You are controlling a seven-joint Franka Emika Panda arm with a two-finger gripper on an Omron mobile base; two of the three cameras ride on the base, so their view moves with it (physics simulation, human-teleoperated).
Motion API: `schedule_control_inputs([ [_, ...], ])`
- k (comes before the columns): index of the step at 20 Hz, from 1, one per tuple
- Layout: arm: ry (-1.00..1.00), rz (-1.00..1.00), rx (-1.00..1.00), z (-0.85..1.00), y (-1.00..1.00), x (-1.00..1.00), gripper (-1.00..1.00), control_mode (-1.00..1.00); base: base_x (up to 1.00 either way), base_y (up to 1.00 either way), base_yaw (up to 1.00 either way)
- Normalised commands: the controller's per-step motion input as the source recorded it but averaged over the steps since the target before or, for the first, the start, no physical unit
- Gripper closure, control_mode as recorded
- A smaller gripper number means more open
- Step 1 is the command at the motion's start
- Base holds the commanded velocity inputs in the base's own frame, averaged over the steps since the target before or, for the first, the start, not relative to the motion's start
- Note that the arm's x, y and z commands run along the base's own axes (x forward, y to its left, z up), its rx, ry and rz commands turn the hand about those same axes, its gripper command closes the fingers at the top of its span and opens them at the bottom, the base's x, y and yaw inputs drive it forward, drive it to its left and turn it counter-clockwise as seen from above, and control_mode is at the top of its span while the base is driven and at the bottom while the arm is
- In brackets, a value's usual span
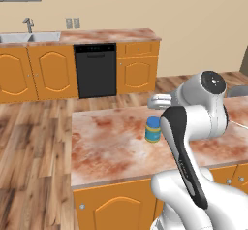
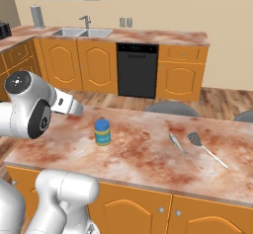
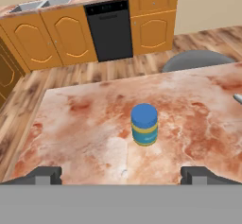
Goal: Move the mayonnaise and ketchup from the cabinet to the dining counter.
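Now the short round mayonnaise [image 3: 144,124] jar with its blue lid stands upright on the smooth, reddish marbled worktop [image 3: 85,138]; the gripper [image 3: 121,175] is spread wide, holding nothing

squat blue-lidded mayonnaise jar [image 2: 102,132] upright on the marbled stone dining counter [image 2: 148,164], metal spatula [image 2: 205,149] and small knife [image 2: 176,142] well to its right, black dishwasher [image 2: 137,70] beyond, steel sink [image 2: 81,32] left of the dishwasher
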Motion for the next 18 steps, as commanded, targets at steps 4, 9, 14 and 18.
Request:
schedule_control_inputs([
  [4, -0.19, 0.00, 0.00, 0.19, 0.00, -0.18, -1.00, -1.00, 0.00, 0.00, 0.00],
  [9, -0.02, -0.03, 0.00, 0.27, -0.05, -0.19, -1.00, -1.00, 0.00, 0.00, 0.00],
  [14, 0.03, -0.04, 0.00, 0.02, -0.03, 0.00, -1.00, 1.00, 0.00, 0.00, 0.00],
  [18, 0.00, 0.00, 0.00, 0.00, 0.00, 0.00, -1.00, 1.00, -0.13, -0.09, 0.00],
])
